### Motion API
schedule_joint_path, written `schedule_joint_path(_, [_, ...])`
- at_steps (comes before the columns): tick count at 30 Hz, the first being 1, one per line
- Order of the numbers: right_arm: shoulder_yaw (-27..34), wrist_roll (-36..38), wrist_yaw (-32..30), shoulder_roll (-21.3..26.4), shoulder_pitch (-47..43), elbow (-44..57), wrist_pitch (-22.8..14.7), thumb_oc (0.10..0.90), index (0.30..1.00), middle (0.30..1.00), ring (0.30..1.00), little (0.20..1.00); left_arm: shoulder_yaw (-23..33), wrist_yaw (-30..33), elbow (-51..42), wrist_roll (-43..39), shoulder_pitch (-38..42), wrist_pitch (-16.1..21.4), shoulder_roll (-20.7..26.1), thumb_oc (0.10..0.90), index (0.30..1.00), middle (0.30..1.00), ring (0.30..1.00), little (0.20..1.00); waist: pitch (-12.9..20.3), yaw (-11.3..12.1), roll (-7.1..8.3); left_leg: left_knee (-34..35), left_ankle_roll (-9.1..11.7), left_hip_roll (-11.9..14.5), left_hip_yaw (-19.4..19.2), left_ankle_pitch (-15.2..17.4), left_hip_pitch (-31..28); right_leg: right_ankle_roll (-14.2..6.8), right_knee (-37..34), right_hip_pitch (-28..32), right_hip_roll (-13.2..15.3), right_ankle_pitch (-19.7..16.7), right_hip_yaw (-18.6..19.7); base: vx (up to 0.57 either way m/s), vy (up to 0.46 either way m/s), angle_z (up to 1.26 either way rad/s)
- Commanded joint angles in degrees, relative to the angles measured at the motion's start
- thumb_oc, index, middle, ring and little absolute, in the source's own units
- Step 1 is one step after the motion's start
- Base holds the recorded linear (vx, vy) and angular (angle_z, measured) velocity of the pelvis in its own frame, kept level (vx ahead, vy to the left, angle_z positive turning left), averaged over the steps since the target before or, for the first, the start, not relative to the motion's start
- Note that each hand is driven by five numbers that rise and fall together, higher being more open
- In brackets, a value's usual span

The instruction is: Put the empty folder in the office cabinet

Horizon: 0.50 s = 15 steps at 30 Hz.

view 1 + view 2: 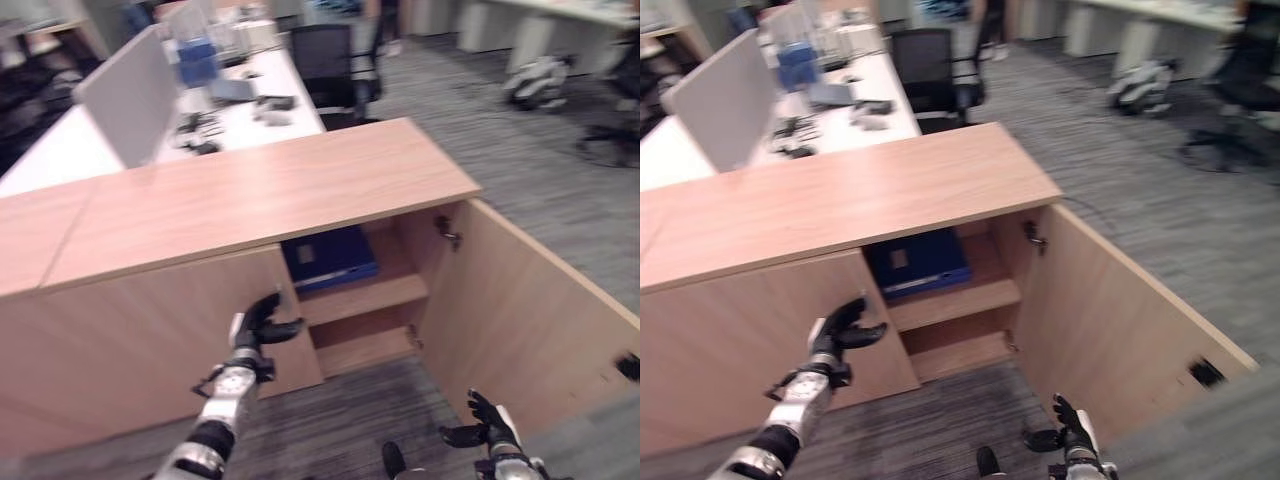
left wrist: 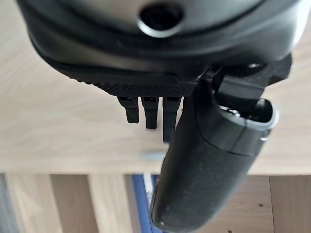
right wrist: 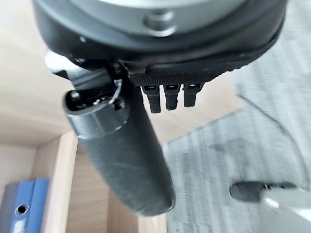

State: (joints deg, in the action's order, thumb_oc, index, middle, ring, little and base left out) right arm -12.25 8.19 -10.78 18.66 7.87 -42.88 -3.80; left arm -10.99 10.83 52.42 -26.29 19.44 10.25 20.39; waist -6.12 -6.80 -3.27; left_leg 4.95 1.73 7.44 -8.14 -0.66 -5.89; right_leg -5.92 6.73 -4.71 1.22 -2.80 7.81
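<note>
1. The dark blue ring-binder folder (image 1: 328, 257) lies flat on the upper shelf (image 1: 365, 298) inside the low light-wood office cabinet (image 1: 250, 190), apart from both hands.
2. The cabinet's right door (image 1: 520, 310) stands swung wide open; the left door (image 1: 130, 330) is closed.
3. The left hand (image 1: 262, 322) hovers just in front of the closed left door's edge, near the opening, with fingers relaxed and thumb spread, holding nothing.
4. The right hand (image 1: 490, 422) hangs low over the grey carpet floor (image 1: 340, 410) in front of the open door, fingers loose and empty.
5. Behind the cabinet stands a white desk surface (image 1: 240, 110) with a grey divider panel (image 1: 130, 95), and a black office chair (image 1: 325, 60) beside it.
</note>
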Motion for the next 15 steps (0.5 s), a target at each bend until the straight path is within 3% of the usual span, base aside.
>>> schedule_joint_path(1, [-0.2, 2.6, 1.0, 1.2, -0.7, 4.6, -4.9, 0.800, 0.900, 0.900, 0.900, 0.900, 3.6, 1.9, 0.8, 2.2, 11.1, 5.3, 5.3, 0.800, 0.900, 0.900, 0.900, 0.900, 3.3, -2.4, 1.35, -2.8, 4.7, -0.5, -0.9, -1.5, -0.7, -3.5, -7.8, 9.8, 4.9, 3.1, 1.2, 0.10, 0.116, -0.39])
schedule_joint_path(9, [-0.2, 3.0, 3.4, 0.1, 0.6, 5.0, -5.1, 0.800, 0.900, 0.900, 0.900, 0.900, 8.3, 0.5, 5.4, 1.7, 14.4, 5.5, 14.5, 0.800, 0.900, 0.900, 0.900, 0.900, 4.3, -2.8, 3.13, -0.6, 3.1, -1.8, -6.1, -0.1, -3.9, -5.7, -5.7, 7.9, 5.8, 2.5, 3.7, 0.04, 0.107, -0.23])
schedule_joint_path(15, [0.1, 3.4, 3.3, -0.7, 0.5, 4.5, -4.9, 0.800, 0.900, 0.900, 0.900, 0.900, 9.5, 0.8, 4.4, 1.3, 13.8, 5.8, 15.0, 0.800, 0.900, 0.900, 0.900, 0.900, 4.1, -2.4, 4.68, 0.0, 2.2, -2.5, -7.1, 0.8, -4.5, -7.3, -4.4, 6.3, 6.2, 1.5, 3.6, -0.01, 0.081, -0.14])
